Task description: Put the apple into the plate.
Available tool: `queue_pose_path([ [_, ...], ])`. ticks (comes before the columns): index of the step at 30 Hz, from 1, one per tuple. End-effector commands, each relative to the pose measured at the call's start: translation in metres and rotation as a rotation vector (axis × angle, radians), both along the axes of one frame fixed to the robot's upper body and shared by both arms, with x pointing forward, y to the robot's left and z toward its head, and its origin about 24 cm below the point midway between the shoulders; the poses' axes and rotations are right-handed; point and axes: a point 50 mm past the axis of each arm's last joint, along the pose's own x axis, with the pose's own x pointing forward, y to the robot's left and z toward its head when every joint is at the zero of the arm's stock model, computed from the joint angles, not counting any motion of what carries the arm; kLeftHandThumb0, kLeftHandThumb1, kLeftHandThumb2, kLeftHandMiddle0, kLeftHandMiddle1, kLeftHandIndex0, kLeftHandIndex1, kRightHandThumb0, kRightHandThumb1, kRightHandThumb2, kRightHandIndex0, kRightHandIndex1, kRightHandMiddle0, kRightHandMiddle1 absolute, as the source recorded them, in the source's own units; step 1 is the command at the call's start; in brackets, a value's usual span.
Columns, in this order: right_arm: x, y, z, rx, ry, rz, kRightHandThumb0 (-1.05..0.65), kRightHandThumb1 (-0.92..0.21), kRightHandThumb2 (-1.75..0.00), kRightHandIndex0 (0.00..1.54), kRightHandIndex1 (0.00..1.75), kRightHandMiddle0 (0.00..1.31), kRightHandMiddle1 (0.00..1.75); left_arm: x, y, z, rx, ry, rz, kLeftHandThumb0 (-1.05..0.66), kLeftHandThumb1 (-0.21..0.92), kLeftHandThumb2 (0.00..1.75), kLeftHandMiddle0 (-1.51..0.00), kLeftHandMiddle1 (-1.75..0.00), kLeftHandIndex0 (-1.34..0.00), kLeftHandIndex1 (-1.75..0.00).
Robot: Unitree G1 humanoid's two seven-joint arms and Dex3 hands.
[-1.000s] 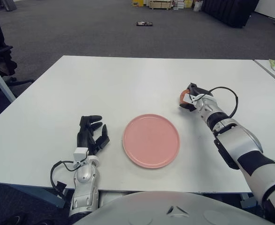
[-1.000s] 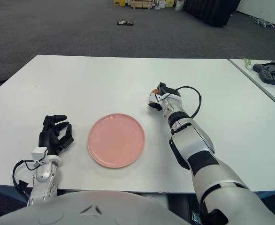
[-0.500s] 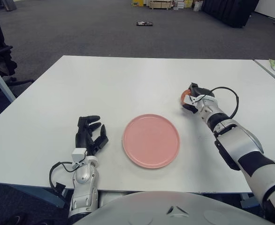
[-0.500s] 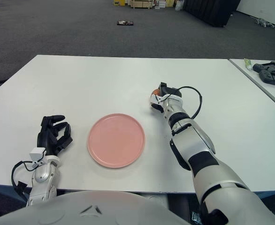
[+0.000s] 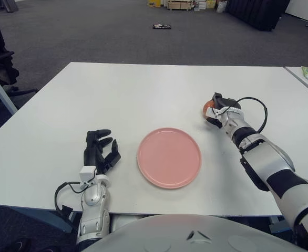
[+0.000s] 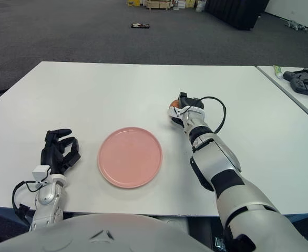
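The right hand (image 5: 215,109) grips the apple (image 5: 208,106) just right of the pink plate (image 5: 169,157). The left hand (image 5: 99,151) rests open on the white surface (image 5: 133,94).

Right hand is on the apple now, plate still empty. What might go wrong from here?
The apple is mostly hidden inside the right hand, so the grip can't be confirmed and it may slip when lifted. The plate is shallow, so a dropped apple might roll off onto the table. The cable looping above the wrist could snag. The left hand rests beside the plate.
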Motion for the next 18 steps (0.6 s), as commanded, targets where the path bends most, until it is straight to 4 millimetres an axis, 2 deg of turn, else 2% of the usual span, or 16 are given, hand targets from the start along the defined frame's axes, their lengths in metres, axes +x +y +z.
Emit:
queue_pose_path([
  [1,-0.011,-0.011,-0.014,-0.047,0.056,-0.02,-0.21,-0.18,-1.35,0.0,1.55,0.06,1.67,0.001,0.001,0.003,-0.002,-0.014,0.01,0.0,0.73,0.76,-0.43,-1.54,-0.15,-1.75],
  [2,-0.011,-0.011,-0.014,-0.056,0.05,-0.014,-0.21,-0.18,-1.35,0.0,1.59,0.08,1.69,0.001,0.001,0.002,0.001,-0.012,0.01,0.0,0.72,0.76,-0.43,-1.54,-0.16,-1.75],
  [4,-0.01,-0.011,-0.012,-0.071,0.042,-0.005,-0.11,-0.33,-1.21,0.21,1.58,0.26,1.72,0.001,0.001,0.003,0.005,-0.012,0.011,0.0,0.72,0.76,-0.44,-1.52,-0.17,-1.75],
  [6,-0.009,-0.011,-0.012,-0.091,0.034,0.007,-0.05,-0.39,-1.15,0.37,1.55,0.38,1.73,0.001,0.001,0.003,0.007,-0.013,0.011,0.0,0.72,0.76,-0.45,-1.5,-0.17,-1.75],
  [7,-0.009,-0.011,-0.011,-0.111,0.027,0.019,-0.04,-0.38,-1.17,0.42,1.55,0.4,1.74,0.001,0.001,0.003,0.008,-0.013,0.01,0.0,0.72,0.76,-0.45,-1.5,-0.18,-1.75],
  [9,-0.008,-0.011,-0.009,-0.132,0.02,0.032,-0.02,-0.28,-1.28,0.6,1.54,0.47,1.74,0.001,0.001,0.003,0.008,-0.013,0.009,0.0,0.71,0.76,-0.46,-1.49,-0.18,-1.75],
  [18,-0.005,-0.009,-0.004,-0.173,-0.018,0.057,0.0,-0.08,-1.54,0.84,1.59,0.57,1.75,0.002,0.001,0.004,0.003,-0.008,0.008,0.0,0.71,0.77,-0.46,-1.5,-0.19,-1.75],
])
